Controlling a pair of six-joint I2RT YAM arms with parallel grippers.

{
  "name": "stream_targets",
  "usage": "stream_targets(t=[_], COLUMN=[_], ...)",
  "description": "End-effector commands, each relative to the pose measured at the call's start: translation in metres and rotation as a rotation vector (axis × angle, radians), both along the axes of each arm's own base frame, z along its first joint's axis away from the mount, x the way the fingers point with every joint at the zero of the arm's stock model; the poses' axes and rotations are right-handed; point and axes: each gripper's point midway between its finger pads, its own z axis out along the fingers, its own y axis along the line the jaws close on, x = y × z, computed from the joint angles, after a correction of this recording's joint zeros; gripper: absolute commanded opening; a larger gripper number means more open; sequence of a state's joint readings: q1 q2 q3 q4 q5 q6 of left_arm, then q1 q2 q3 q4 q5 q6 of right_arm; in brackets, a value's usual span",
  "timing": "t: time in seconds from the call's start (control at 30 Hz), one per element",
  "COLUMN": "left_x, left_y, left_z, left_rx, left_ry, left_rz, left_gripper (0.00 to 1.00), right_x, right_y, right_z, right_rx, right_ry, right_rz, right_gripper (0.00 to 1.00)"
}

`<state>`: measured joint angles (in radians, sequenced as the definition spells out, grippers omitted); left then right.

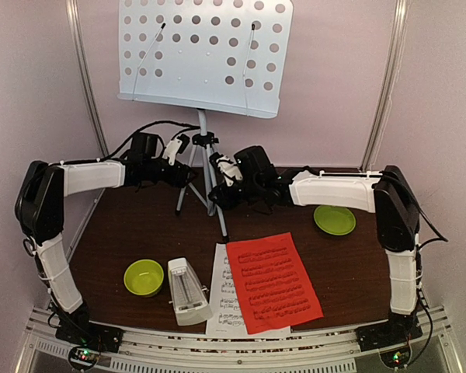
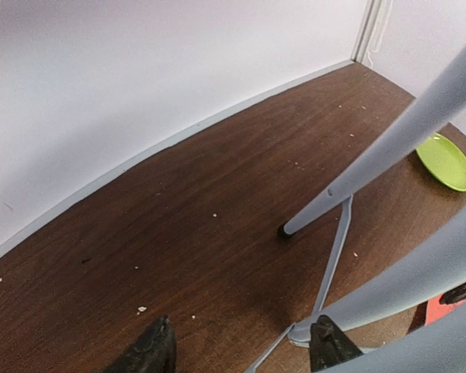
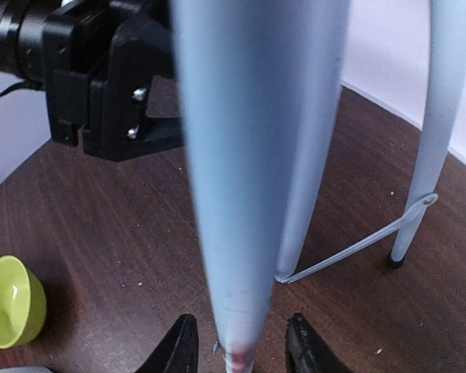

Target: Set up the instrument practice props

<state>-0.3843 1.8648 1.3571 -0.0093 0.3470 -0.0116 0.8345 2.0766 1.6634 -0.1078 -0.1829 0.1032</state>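
The perforated pale music stand (image 1: 206, 54) stands on its tripod (image 1: 204, 179) at the back of the table. My left gripper (image 1: 175, 148) is beside the tripod's left side, open, with only thin braces (image 2: 335, 249) between its fingers (image 2: 151, 350). My right gripper (image 1: 221, 167) is open astride one tripod leg (image 3: 248, 194), with a narrow gap showing on each side of the leg. The red sheet (image 1: 273, 281) lies partly over the white sheet (image 1: 221, 299) at the front. The small white metronome (image 1: 188, 291) stands left of them.
A lime-green bowl (image 1: 144, 277) sits at the front left and a lime-green plate (image 1: 334, 220) at the right. Pale walls close in behind the stand. The left arm's black wrist (image 3: 101, 78) is near the same tripod.
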Motion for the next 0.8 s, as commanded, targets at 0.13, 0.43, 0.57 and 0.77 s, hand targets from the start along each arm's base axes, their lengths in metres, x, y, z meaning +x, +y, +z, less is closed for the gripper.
stream_targets(t=[0.13,0.43,0.57,0.77], left_x=[0.005,0.001,0.000,-0.003], left_y=[-0.006,-0.004,-0.003,0.000], left_z=[0.012,0.006,0.007,0.011], left_rx=[-0.047,-0.041,-0.030,-0.010], left_ry=[-0.050,-0.029,-0.033,-0.055], left_rz=[-0.021,-0.015,-0.002,0.039], left_gripper=[0.42,0.27,0.23,0.17], right_x=[0.016,0.022,0.020,0.018], right_y=[-0.018,-0.030,-0.037,-0.052], right_z=[0.013,0.014,0.016,0.026], right_rx=[-0.011,-0.005,-0.027,-0.057], right_ry=[-0.037,-0.033,-0.057,-0.097], right_rz=[-0.058,-0.067,-0.053,-0.057], right_gripper=[0.31,0.13,0.01,0.00])
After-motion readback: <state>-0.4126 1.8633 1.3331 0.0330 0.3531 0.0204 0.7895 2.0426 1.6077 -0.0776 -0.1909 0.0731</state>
